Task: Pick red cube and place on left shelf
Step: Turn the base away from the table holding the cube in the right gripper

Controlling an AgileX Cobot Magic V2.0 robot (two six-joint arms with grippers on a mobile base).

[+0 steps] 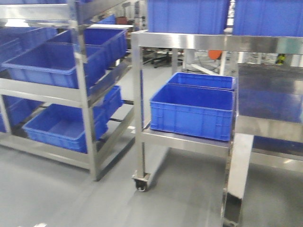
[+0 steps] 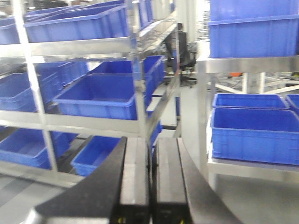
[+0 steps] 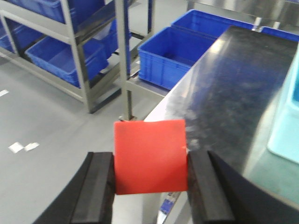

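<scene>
The red cube (image 3: 150, 156) is clamped between the two black fingers of my right gripper (image 3: 150, 161), which is shut on it and holds it in the air over the near corner of a dark tabletop. The left shelf (image 1: 42, 92) is a tall steel rack with rows of blue crates; it stands at the left of the front view. It also shows in the left wrist view as the shelf (image 2: 84, 46), and far off at the upper left of the right wrist view as the shelf (image 3: 74, 51). My left gripper (image 2: 153, 140) is shut and empty, facing that rack.
A wheeled steel cart (image 1: 189, 41) with blue crates (image 1: 191, 111) stands right of the shelf on a caster (image 1: 141, 182). Under the cube lies a dark reflective worktop (image 3: 233, 79) with a pale turquoise tray (image 3: 286, 130). Grey floor (image 3: 46, 121) separates it from the rack.
</scene>
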